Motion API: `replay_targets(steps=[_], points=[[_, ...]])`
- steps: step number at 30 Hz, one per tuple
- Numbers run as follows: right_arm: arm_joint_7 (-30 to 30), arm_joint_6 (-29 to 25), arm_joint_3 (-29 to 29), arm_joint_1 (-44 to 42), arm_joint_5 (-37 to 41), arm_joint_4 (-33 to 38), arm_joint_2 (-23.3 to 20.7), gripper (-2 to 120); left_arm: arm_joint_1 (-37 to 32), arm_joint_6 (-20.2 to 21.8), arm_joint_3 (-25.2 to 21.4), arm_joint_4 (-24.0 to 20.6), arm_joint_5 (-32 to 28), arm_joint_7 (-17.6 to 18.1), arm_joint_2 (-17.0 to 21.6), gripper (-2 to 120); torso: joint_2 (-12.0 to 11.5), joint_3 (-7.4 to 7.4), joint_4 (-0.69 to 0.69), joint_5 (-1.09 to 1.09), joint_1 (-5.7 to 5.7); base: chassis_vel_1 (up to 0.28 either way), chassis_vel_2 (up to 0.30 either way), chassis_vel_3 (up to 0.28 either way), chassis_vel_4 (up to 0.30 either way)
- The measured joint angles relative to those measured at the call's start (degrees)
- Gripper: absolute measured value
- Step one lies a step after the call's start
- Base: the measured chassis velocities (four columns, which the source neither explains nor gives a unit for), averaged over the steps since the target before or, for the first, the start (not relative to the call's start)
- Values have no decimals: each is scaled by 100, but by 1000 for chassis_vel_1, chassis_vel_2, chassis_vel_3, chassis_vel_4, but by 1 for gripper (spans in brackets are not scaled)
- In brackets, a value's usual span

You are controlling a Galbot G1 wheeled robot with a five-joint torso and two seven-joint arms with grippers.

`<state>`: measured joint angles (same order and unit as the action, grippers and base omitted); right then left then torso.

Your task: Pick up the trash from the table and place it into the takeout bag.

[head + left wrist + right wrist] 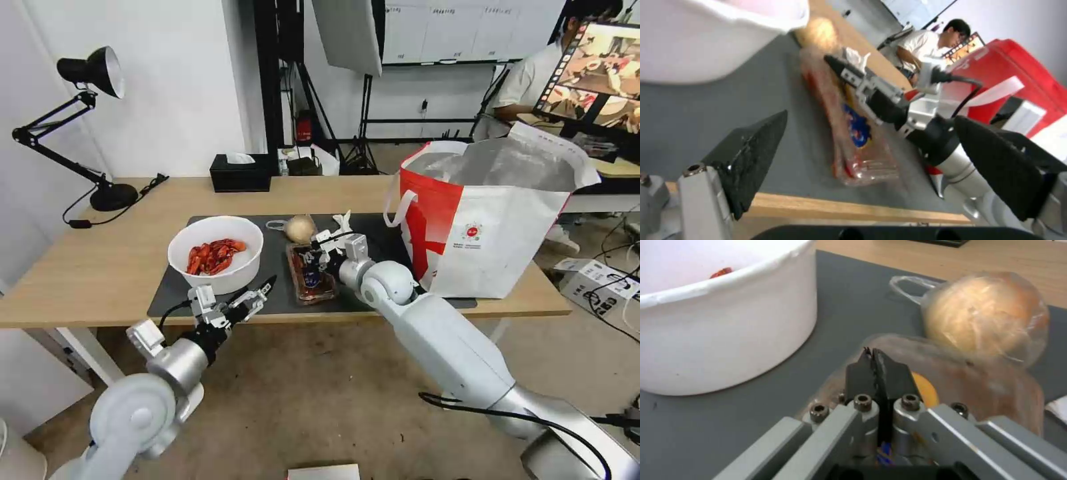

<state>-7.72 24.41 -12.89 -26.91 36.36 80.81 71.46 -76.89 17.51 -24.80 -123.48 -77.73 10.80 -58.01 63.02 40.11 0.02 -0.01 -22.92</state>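
Note:
A clear tray [312, 280] of reddish food lies on the dark mat [173, 297] of the table [100, 267]. My right gripper [311, 257] sits low over its far half, fingers [862, 373] shut on the tray's [996, 386] thin plastic top. Just beyond it are the wrapped beige ball [300, 229] [987, 313] and a crumpled tissue [342, 221]. The white bowl [215, 253] of crayfish shells stands to the left. My left gripper [257, 300] [869, 116] hangs open at the table's front edge, below the bowl [706, 36]. The takeout bag [493, 227] stands open at the right.
A black desk lamp [93, 73] stands at the far left of the table and a black tissue box [240, 173] at its back edge. Bare wood stretches left of the mat. A person sits at a desk behind the bag.

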Motion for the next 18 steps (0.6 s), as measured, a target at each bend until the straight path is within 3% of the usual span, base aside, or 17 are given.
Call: replay_targets(steps=[18], points=[[3,-7,40,8,24,95,-103,0,729,-112,628,619,-12,-27,-204,100,0,0,-2,1,0,0,0,0,0]])
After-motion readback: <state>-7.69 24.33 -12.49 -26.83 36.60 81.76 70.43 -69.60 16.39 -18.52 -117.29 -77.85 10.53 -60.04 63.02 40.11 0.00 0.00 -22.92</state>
